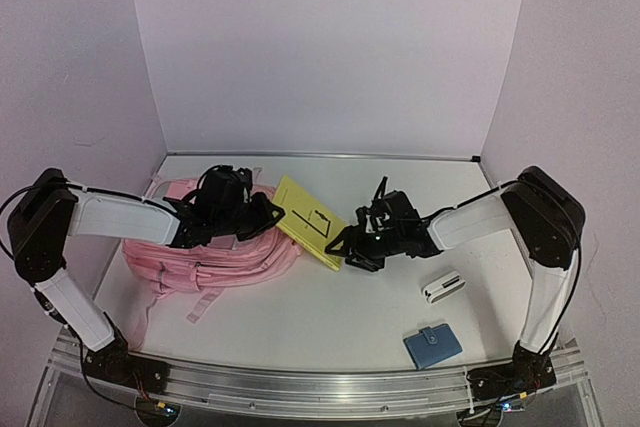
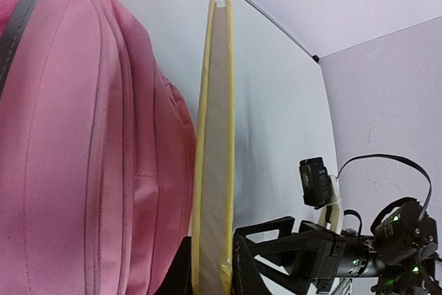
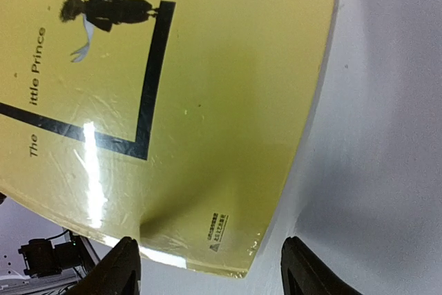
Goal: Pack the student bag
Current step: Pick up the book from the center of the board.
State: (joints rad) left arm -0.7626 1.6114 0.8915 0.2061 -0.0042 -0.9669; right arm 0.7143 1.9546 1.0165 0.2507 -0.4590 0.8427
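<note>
On the cover of the yellow book (image 3: 221,115) I read "The" and "ittle Prince" in black letters. A small printed mark (image 3: 218,229) near its corner is too tiny for me to read.

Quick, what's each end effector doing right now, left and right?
Left end effector: closed on the edge of the yellow Little Prince book.
Right end effector: open, straddling the book's corner.

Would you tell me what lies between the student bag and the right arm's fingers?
The yellow book lies there, one edge by the student bag and its near corner at the right fingers; the top view shows it.
</note>
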